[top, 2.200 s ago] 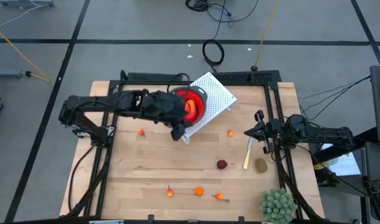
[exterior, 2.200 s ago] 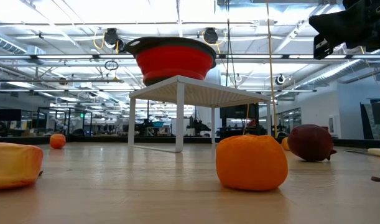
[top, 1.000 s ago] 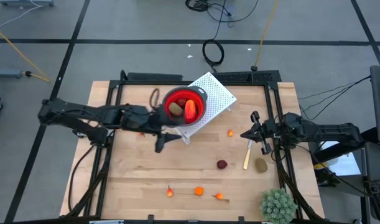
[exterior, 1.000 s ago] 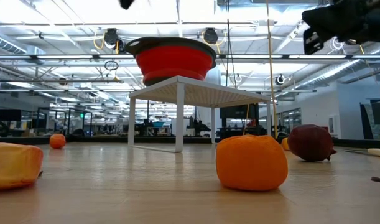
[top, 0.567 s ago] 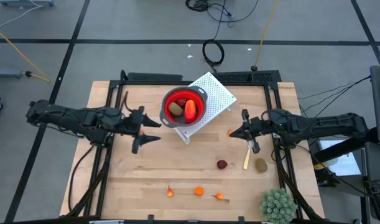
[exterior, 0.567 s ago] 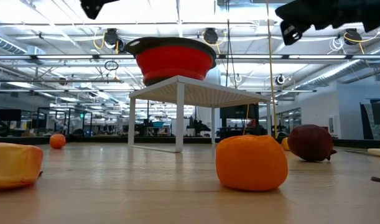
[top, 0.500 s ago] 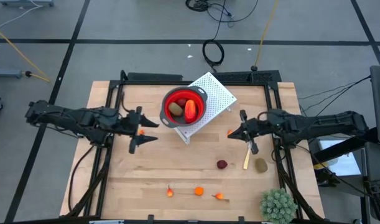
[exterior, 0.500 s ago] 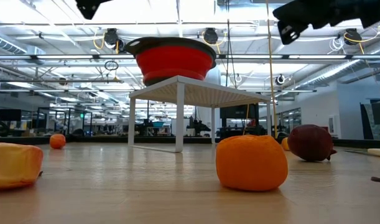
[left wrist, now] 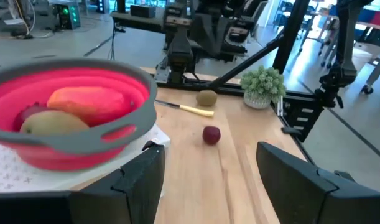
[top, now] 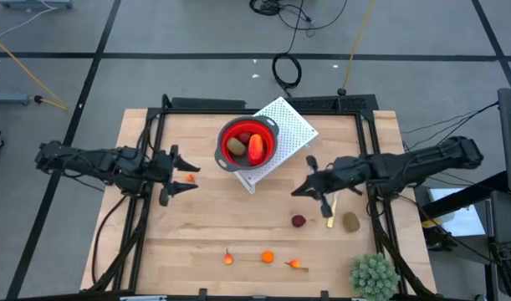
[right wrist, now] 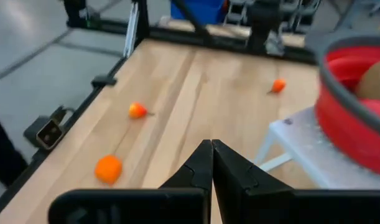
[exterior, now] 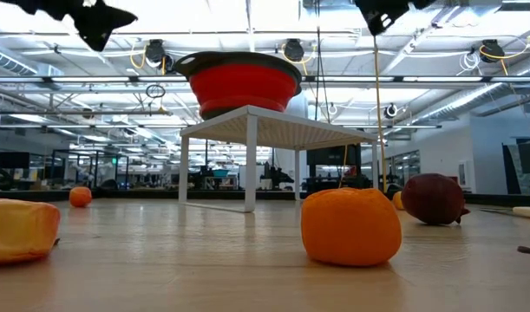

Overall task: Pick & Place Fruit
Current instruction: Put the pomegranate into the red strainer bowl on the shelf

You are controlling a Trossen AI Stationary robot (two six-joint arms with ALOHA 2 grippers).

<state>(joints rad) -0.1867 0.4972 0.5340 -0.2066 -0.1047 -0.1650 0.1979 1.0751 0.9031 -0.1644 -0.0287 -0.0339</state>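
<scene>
- The red collapsible bowl [top: 247, 144] sits on a white perforated stand [top: 285, 127] near the far edge of the wooden surface [top: 213, 226], raised so fruit can be dropped in from above; an olive-brown oval [top: 236, 148] and a longer red-orange piece [top: 256, 148] already lie inside.
- The left gripper [top: 173, 174] hangs off toward the left edge, jaws wide and empty, likely clear of the bowl.
- The right gripper [top: 303, 189], jaws pressed together and empty, hovers beside the dark red ball [top: 298, 221].
- Small orange pieces [top: 267, 257] lie along the near edge; another olive oval [top: 350, 221] rests by the pale stick [top: 331, 216].
</scene>
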